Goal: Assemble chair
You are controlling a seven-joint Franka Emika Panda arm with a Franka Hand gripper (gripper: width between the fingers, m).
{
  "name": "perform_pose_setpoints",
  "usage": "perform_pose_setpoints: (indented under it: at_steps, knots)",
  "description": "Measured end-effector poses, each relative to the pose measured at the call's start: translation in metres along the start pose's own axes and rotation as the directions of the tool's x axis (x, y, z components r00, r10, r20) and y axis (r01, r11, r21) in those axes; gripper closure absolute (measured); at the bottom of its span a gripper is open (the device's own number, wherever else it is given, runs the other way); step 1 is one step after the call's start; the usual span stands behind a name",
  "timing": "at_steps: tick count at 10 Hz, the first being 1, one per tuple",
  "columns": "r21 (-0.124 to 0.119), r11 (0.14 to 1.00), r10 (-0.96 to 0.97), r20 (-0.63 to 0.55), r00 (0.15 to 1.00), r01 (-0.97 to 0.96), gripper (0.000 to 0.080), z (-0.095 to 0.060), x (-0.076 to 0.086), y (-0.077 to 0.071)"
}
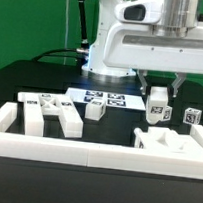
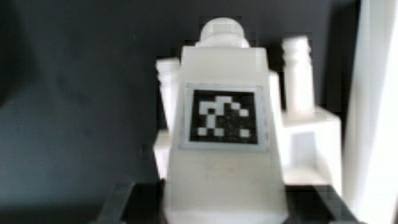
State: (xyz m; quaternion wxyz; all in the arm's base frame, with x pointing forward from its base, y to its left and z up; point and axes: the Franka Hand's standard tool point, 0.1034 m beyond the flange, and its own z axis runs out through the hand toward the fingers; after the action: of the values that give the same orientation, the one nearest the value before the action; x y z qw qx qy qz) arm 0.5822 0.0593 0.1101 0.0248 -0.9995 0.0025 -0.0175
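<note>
My gripper [image 1: 159, 91] is shut on a white blocky chair part [image 1: 157, 105] with a black-and-white tag, held upright on the exterior view's right. In the wrist view that part [image 2: 222, 110] fills the middle, tag facing the camera, with a rounded peg at its far end. It sits between my dark fingers [image 2: 135, 204], and the gripper [image 2: 222, 202] is closed on its sides. More tagged chair parts lie in a cluster [image 1: 48, 112] on the exterior view's left, and a small block [image 1: 94, 109] lies beside them. A small tagged piece [image 1: 193, 116] stands at the far right.
The marker board [image 1: 105, 97] lies flat behind the parts, in front of the arm's base. White border rails [image 1: 85, 150] run along the front and left edges. Another white chair part [image 1: 171, 144] lies at the front right, just below the held part.
</note>
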Motion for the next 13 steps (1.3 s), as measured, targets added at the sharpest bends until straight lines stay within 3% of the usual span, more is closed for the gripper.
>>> perform_pose_setpoints:
  at_steps: [2,3,4,7,11,13]
  knots:
    - [0.003,1.000,-0.014,-0.102,0.995,0.014,0.0509,-0.011,0.009,-0.008]
    - [0.004,1.000,-0.021,-0.197,0.980,0.022,0.0509,-0.012,0.015,-0.012]
    - [0.002,1.000,-0.025,-0.244,0.969,0.026,0.0509,-0.007,0.010,-0.013]
    - [0.002,1.000,-0.027,-0.244,0.969,0.028,0.0509,-0.005,0.008,-0.013]
    - [0.000,0.997,-0.075,-0.280,0.957,0.078,0.0509,-0.016,0.026,-0.033]
    - [0.000,0.997,-0.073,-0.293,0.953,0.076,0.0509,-0.014,0.026,-0.032]
